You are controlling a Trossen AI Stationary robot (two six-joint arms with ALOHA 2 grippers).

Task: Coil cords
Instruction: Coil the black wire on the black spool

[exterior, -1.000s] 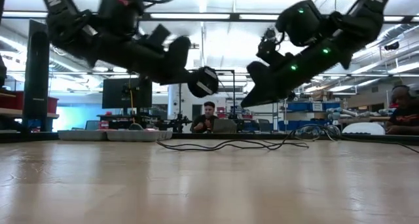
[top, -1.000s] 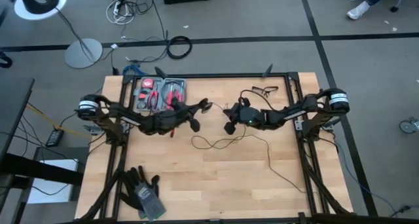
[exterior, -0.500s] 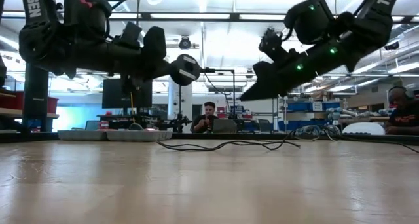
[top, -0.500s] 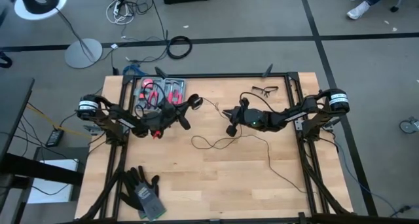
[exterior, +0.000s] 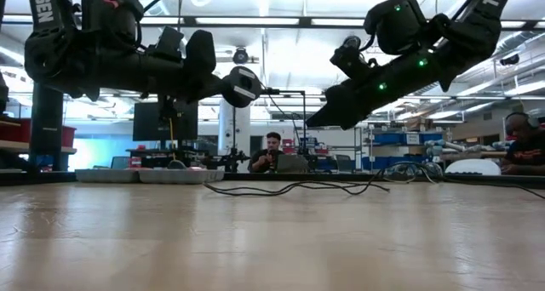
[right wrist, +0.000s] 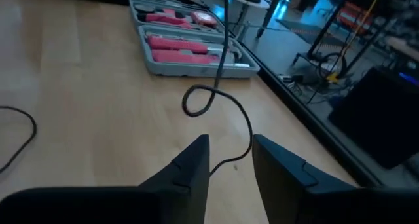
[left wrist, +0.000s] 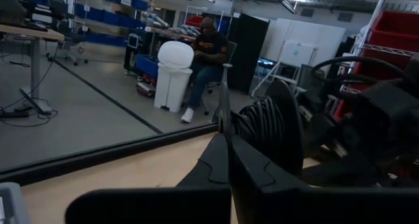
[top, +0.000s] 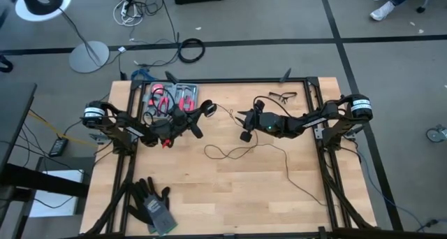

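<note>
The thin black cord (top: 269, 147) lies in slack loops on the wooden table and trails to the near right. Its round puck end (top: 207, 110) is up in the air at the tip of my left gripper (top: 201, 114), which is shut and points level toward the table's right. In the left wrist view the puck (left wrist: 273, 127) shows turns of cord wound on it. From the puck the cord hangs down past my right gripper (right wrist: 230, 152), which is open, hovers above the table and points left. A strand (right wrist: 243, 149) runs into the gap between its fingers; whether it touches them I cannot tell. My left gripper is shut at the cord's puck end (exterior: 243, 85), coming at it level from the table's left. The shut fingers (left wrist: 226, 152) hide the exact place of contact. The puck stands on edge, lifted clear of the table, and the cord hangs slack from it.
A grey case of red-handled tools (top: 171, 98) lies at the far left of the table. Glasses (top: 283, 96) rest at the far right and dark gloves (top: 152, 204) at the near left corner. People sit in the room beyond the table.
My left gripper has drawn back toward the table's left edge with the puck, turning as it went, and then kept still. The puck stays clear of the table. My right gripper has rolled about its own axis in place.
</note>
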